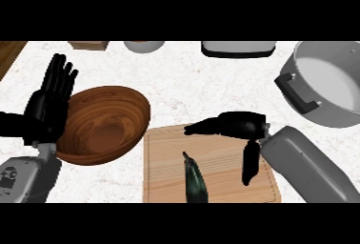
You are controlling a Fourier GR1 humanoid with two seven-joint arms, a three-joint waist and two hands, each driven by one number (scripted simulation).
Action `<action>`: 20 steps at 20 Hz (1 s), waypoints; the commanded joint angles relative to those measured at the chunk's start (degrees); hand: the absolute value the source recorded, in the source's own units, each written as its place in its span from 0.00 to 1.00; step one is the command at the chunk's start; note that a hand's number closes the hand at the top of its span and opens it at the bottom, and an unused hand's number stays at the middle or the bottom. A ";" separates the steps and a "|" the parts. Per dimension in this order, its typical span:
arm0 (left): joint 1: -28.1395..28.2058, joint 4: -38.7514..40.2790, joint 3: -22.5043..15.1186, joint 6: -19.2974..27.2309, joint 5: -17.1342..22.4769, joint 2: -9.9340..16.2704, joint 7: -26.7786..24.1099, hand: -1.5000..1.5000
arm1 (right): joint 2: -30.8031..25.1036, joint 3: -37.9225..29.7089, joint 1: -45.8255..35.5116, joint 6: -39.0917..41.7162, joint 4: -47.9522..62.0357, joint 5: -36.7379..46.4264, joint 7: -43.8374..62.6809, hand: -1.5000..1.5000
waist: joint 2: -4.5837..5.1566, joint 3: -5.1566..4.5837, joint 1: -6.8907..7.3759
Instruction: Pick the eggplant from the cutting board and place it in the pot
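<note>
Eggplant point(195, 180) lies on the cutting board point(165, 164), just left of the right hand point(235, 125), whose fingers hang apart.

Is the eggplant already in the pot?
No, the eggplant lies on the cutting board; the pot holds nothing.

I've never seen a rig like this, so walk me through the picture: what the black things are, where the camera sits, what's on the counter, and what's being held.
The camera looks steeply down from the robot's head at a kitchen counter. The two grey forearms end in black hands. The left hand rests open at the left, fingers up, beside a wooden bowl. The right hand hovers over the cutting board with its fingers relaxed, holding nothing. The dark eggplant lies on the board, beside that hand but untouched. A grey pot stands at the upper right with nothing showing inside it. A few other items sit along the far edge, cut off by the view.
</note>
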 commanded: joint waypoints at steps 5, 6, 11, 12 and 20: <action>-3.57 2.20 3.15 -2.13 -0.45 -0.47 2.82 0.50 | 4.17 0.11 8.34 0.81 -8.88 6.37 2.94 0.00 | 0.06 -0.07 -0.41; 1.22 2.72 2.34 -3.50 -1.47 -2.61 -3.11 0.50 | 5.01 -2.16 5.17 1.32 -2.18 7.43 -2.00 0.00 | 0.16 -0.07 0.04; -2.39 1.60 4.07 -3.01 -1.61 -1.82 2.50 0.50 | 8.97 -2.04 6.69 -2.97 0.69 12.21 -5.03 0.00 | 0.16 -0.05 0.12; -3.42 5.95 5.32 -5.08 -1.35 -1.88 -0.69 0.50 | 7.38 -2.52 9.01 0.27 -6.59 11.95 -0.97 0.00 | 0.10 -0.07 -0.26; -1.83 -0.42 3.70 -3.33 -4.01 -3.85 3.44 0.50 | 12.60 -1.19 8.23 -5.63 4.43 21.82 -2.94 0.00 | 0.16 -0.05 0.16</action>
